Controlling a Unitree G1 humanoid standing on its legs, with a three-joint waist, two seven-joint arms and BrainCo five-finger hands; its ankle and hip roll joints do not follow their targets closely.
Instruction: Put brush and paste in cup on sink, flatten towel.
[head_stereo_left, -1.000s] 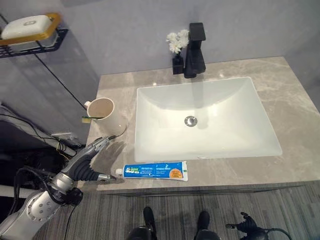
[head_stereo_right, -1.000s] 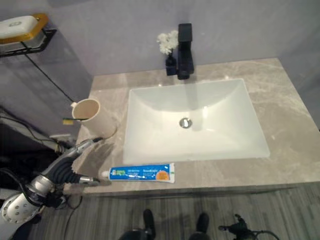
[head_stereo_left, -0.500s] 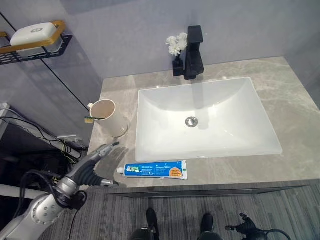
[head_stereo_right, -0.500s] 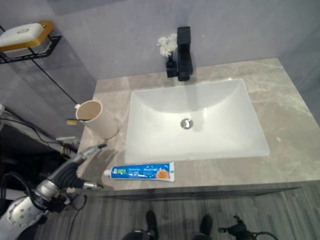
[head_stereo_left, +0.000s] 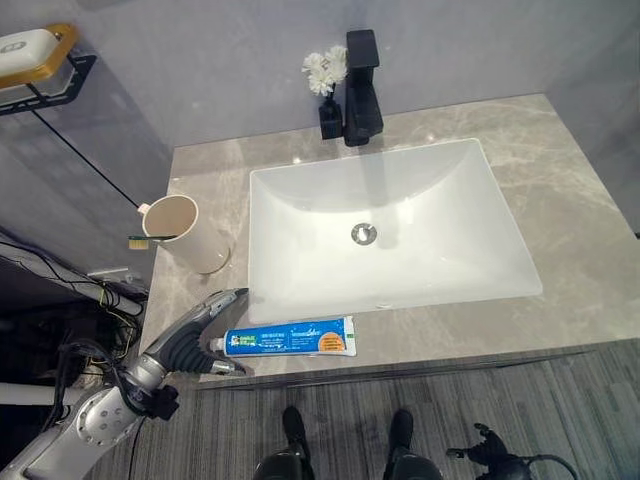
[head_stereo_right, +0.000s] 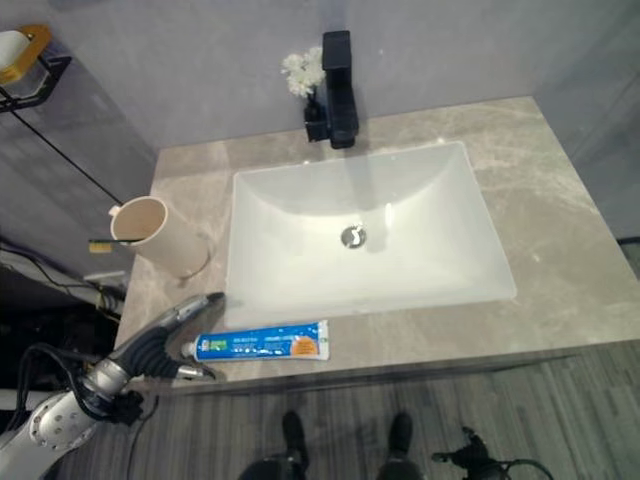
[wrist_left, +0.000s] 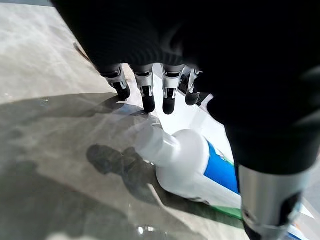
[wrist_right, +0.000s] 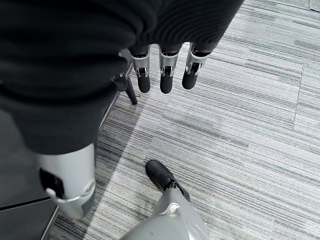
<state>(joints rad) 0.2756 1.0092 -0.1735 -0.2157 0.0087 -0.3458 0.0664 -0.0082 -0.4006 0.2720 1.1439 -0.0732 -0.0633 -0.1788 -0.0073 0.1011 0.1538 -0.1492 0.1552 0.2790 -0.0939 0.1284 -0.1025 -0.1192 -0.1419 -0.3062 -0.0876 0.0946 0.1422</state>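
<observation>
A blue and white toothpaste tube (head_stereo_left: 290, 338) lies along the counter's front edge, cap to the left. My left hand (head_stereo_left: 193, 332) is open at that cap end, its straight fingers (wrist_left: 148, 94) above the white cap and the thumb (wrist_left: 265, 200) on the near side. The tube (wrist_left: 192, 167) lies just past the palm, and I cannot tell whether the hand touches it. A beige cup (head_stereo_left: 188, 232) stands left of the sink with a toothbrush head (head_stereo_left: 141, 240) sticking out over its rim. My right hand (wrist_right: 165, 75) hangs open over the floor.
A white rectangular sink (head_stereo_left: 300, 195) is set in the grey marble counter (head_stereo_left: 570, 200). A black faucet (head_stereo_left: 360, 90) and a small vase of white flowers (head_stereo_left: 322, 72) stand behind it. A wall shelf (head_stereo_left: 40, 62) with a soap dish hangs at the far left.
The camera has shifted, so the whole scene sits further left. My left hand has edged closer to the tube, whose cap now lies between fingers and thumb.
</observation>
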